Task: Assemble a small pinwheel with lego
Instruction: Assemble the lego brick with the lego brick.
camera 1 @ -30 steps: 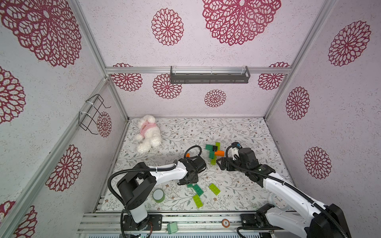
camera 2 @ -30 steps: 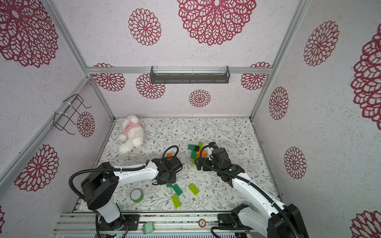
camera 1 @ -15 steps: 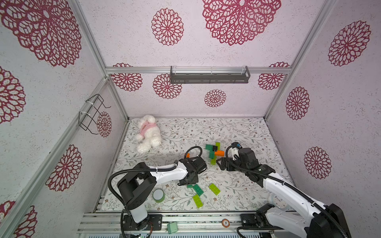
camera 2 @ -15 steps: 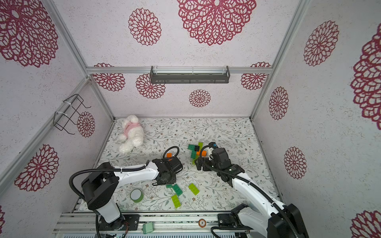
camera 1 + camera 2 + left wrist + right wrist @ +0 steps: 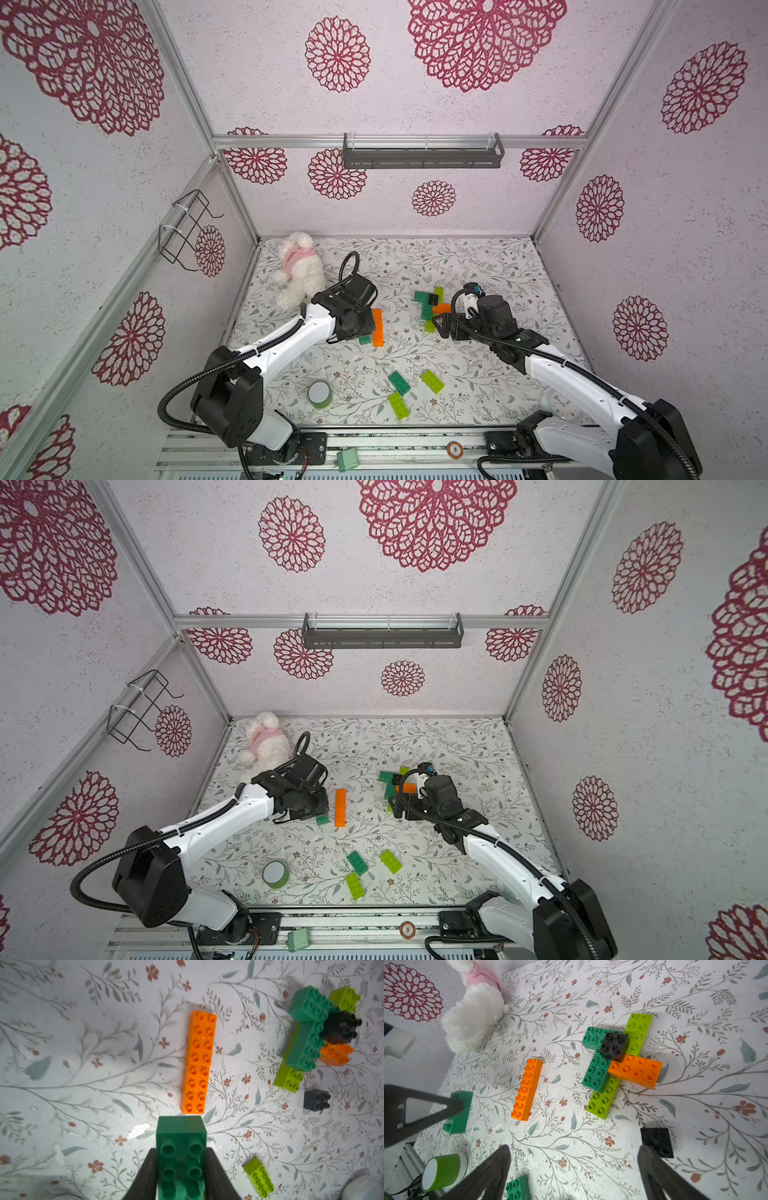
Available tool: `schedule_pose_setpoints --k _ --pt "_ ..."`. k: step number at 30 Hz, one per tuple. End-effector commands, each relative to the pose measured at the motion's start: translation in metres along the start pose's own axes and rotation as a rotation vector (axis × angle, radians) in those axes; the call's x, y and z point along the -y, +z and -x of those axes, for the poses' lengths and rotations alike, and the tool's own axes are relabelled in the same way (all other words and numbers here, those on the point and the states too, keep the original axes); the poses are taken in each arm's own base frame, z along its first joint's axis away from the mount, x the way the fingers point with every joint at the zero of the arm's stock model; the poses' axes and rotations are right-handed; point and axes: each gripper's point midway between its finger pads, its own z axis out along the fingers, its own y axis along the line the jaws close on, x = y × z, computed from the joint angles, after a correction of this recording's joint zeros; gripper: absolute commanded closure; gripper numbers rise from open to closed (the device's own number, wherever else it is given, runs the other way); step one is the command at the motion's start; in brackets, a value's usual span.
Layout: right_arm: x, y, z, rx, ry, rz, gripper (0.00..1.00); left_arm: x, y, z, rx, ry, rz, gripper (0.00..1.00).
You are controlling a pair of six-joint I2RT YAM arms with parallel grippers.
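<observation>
My left gripper (image 5: pixel 180 1150) is shut on a dark green brick (image 5: pixel 180 1142), a finger pressed against each long side. It holds the brick just short of the near end of two orange bricks (image 5: pixel 377 327) lying end to end. The held brick also shows in a top view (image 5: pixel 365 339) and in the right wrist view (image 5: pixel 458 1111). A pinwheel cluster (image 5: pixel 614 1059) of dark green, lime green and orange bricks has a black brick (image 5: pixel 613 1045) on top. My right gripper (image 5: pixel 574 1148) hangs open beside that cluster, above bare mat. A loose black brick (image 5: pixel 656 1142) lies by one of its fingers.
A dark green brick (image 5: pixel 399 382) and two lime green bricks (image 5: pixel 432 381) (image 5: pixel 399 406) lie loose near the front. A green tape roll (image 5: pixel 320 394) stands front left. A white plush toy (image 5: pixel 297 270) sits at the back left. A mint-green box (image 5: pixel 347 459) rests on the front rail.
My left gripper's jaws narrowed onto the dark green brick, and the arm swung left and back, uncovering the orange pair. The right arm has shifted only slightly.
</observation>
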Motion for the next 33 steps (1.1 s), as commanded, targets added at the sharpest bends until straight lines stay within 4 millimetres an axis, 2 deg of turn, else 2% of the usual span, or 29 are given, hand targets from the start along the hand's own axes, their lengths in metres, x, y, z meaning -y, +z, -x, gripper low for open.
schedule_pose_setpoints --k 1,6,13,24,31,32,33 --pt "-0.018 -0.001 0.017 0.052 0.006 0.064 0.04 0.001 0.012 0.003 -0.093 0.134 -0.004 0.8" --pt "-0.026 0.005 0.016 0.042 -0.003 0.085 0.04 0.007 0.034 0.021 -0.113 0.192 0.042 0.81" --pt "-0.029 0.016 0.005 -0.006 -0.008 0.106 0.04 0.018 0.055 0.032 -0.114 0.233 0.051 0.81" --pt "-0.029 0.026 0.003 -0.034 -0.008 0.105 0.04 0.029 0.074 0.032 -0.107 0.279 0.105 0.82" --pt "-0.029 0.027 0.003 -0.039 -0.013 0.102 0.04 0.033 0.077 0.035 -0.091 0.268 0.104 0.82" --pt "-0.029 0.027 0.002 -0.041 -0.013 0.102 0.04 0.029 0.089 0.03 -0.119 0.268 0.123 0.82" --pt "-0.029 0.027 0.003 -0.041 -0.013 0.102 0.04 0.028 0.091 0.029 -0.122 0.264 0.129 0.82"
